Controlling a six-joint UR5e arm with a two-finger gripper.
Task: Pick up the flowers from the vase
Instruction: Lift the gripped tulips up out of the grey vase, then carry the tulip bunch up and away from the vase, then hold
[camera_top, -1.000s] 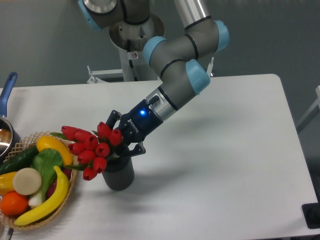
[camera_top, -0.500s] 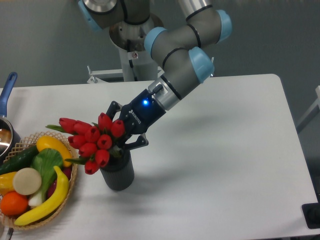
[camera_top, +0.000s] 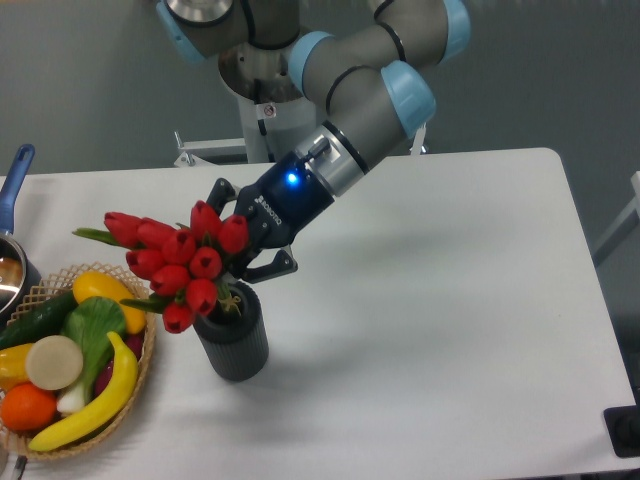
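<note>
Gripping stems: gripper (camera_top: 243, 255) fingers closed on glossy red flowers (camera_top: 180, 265) | ribbed grey cylindrical vase (camera_top: 233, 340) below

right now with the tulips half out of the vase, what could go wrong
The stems may still sit inside the vase; if they catch on its rim, the lift could tip it on the table.
The flowers hang out to one side of the gripper, so they could slip or swing in the jaws.
The bunch overhangs the wicker basket; a dropped bunch could land on the fruit.
</note>
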